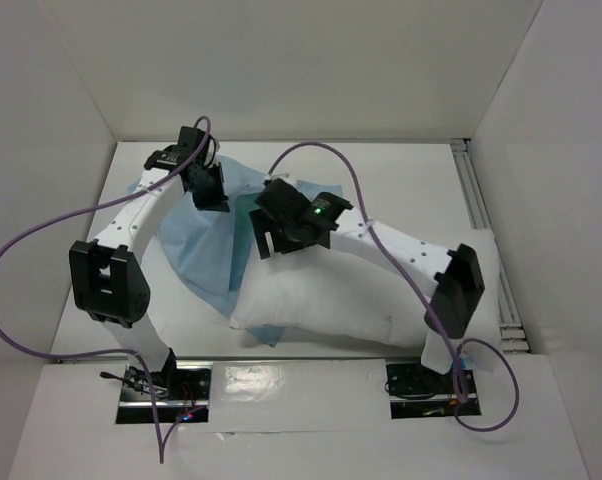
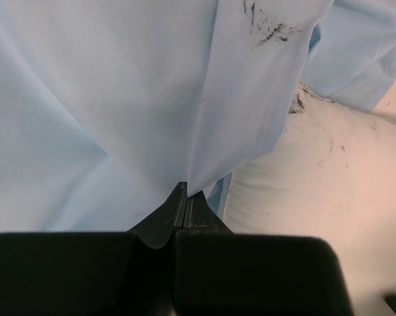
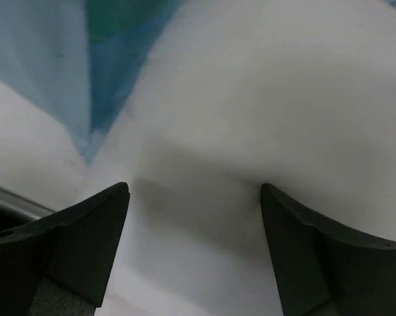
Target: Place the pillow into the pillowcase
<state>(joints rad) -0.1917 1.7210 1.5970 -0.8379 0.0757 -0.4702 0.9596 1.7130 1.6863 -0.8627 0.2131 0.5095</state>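
Top external: pillow (image 1: pixel 331 290) lay across the table (image 1: pixel 401 175), centre to right, its left end overlapping the light blue pillowcase (image 1: pixel 196 250) spread at left. Left gripper (image 2: pixel 185 195) was clamped tight, pinching pillowcase cloth at its tips. Right gripper (image 3: pixel 195 197) hung close over the pillow, jaws wide apart, holding nothing.

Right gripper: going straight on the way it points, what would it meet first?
The pillow: its white surface fills the view ahead of the open right gripper. The pillowcase lies off to the left of that line. Depth is unclear.
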